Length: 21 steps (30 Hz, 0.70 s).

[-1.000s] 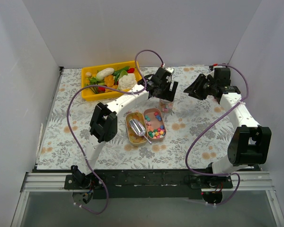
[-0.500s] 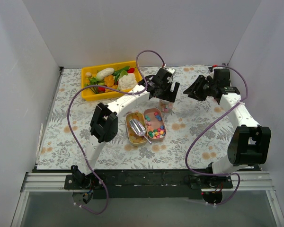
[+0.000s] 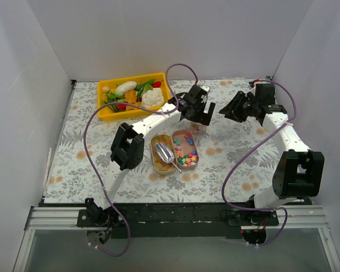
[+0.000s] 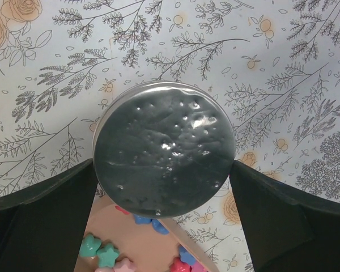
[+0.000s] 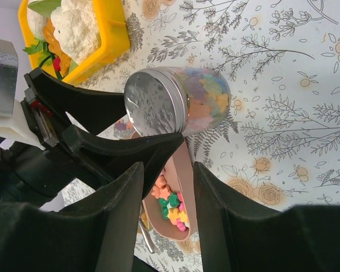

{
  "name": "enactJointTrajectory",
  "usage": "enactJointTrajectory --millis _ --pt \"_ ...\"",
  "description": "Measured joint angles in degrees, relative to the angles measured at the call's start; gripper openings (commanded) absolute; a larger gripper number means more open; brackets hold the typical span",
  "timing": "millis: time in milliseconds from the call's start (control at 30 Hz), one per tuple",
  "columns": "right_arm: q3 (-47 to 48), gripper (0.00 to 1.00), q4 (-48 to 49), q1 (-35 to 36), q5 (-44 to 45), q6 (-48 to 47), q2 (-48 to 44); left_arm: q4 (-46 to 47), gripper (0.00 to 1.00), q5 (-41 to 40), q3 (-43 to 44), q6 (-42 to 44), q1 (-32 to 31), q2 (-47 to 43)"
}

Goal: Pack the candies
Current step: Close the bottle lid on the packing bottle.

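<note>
The jar (image 5: 203,105), filled with candies (image 5: 209,96) and capped by a metal lid (image 4: 165,148), is found upright just beyond the pink tin (image 3: 185,148). The lid is between the left gripper's open fingers. The right gripper (image 5: 167,187) is spread, empty, nearby. Lid closing is judged in hand. A clean withdrawal is called for next.

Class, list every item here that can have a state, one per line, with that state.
jar: lid on, pastel candies inside.
left pincer: open at jar lid.
right pincer: open, empty.
left-hand tin: uncovered, scoop lying inside.
right-hand tin: uncovered, candies inside.
</note>
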Motion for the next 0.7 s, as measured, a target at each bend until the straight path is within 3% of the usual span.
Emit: enactJointTrajectory --millis 267,500,700 --pt "0.0 0.5 0.0 0.0 -0.4 0.0 0.0 0.5 0.98 -0.7 0.9 0.0 0.0 0.0" --pt "0.0 0.63 0.1 0.0 -1.6 -1.1 0.4 0.6 0.98 -0.7 1.1 0.0 0.0 0.0" --pt "0.0 0.68 0.7 0.0 -3.8 -2.1 4.9 0.7 0.98 -0.5 1.1 -0.1 0.0 0.0"
